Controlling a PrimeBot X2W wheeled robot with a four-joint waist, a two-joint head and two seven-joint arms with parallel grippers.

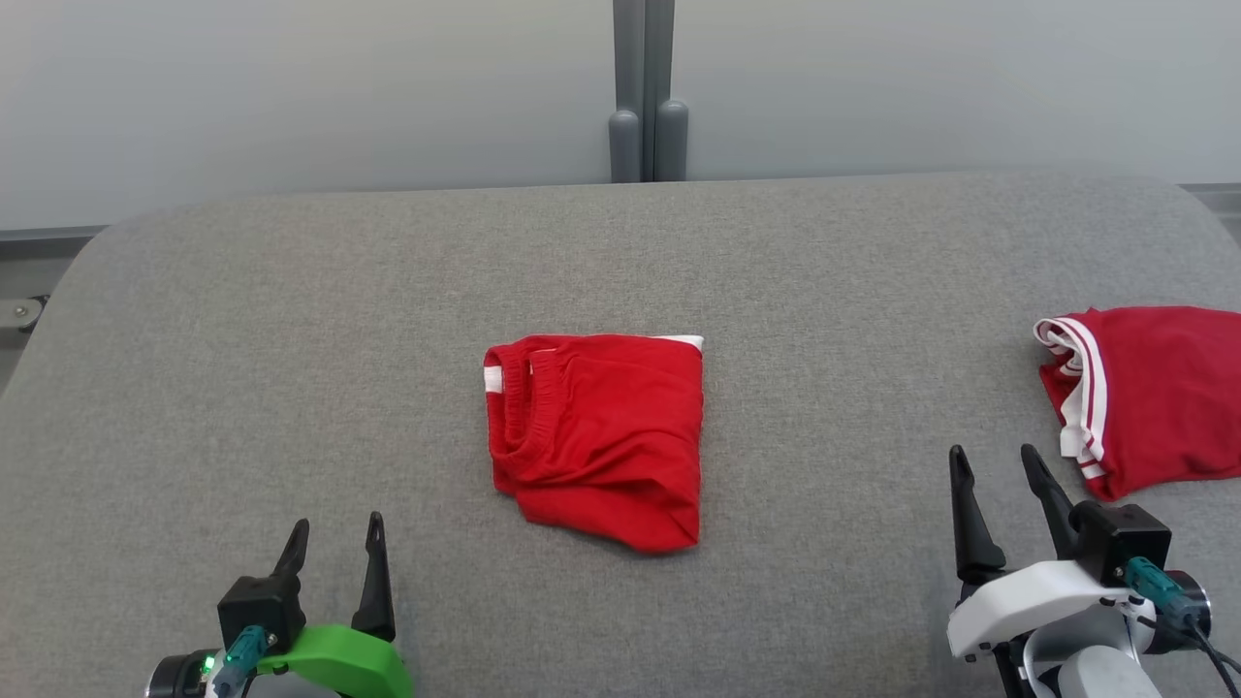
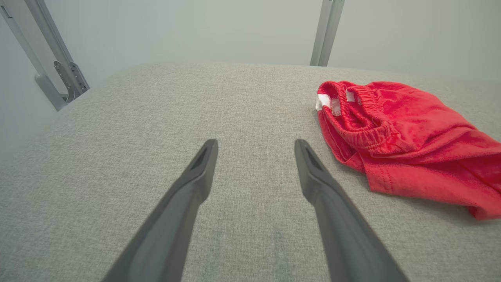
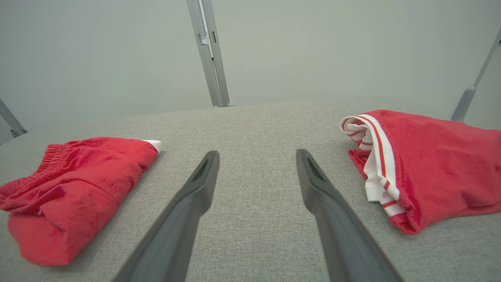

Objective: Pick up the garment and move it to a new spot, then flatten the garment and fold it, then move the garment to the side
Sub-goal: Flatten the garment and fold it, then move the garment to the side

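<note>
surface: a wide grey fabric-covered surface (image 1: 291, 339) with rounded far corners.

task item: a bright red cloth garment with an elastic waistband (image 1: 596, 436) lies bundled at the middle of the surface, touching neither hand. its outline is roughly square, so there is no clear long axis. the gathered waistband edge runs near-to-far along the side facing the left arm.

second item: a red cloth garment with white side stripes (image 1: 1144, 393) lies at the right edge, just beyond the right hand and well apart from the middle bundle. it is cut off by the frame there.

hands: the left hand (image 1: 337, 523) and the right hand (image 1: 994, 454) both stand wide, holding nothing, above bare surface. the bundle lies ahead and inward of each. judged from the head view, the left hand is nearer, and its wrist view puts the waistband just beside its inner finger.

not determinable: how many layers the bundle has, whether its underside is smooth, and where the white trim (image 1: 679, 340) at its far corner belongs.
</note>
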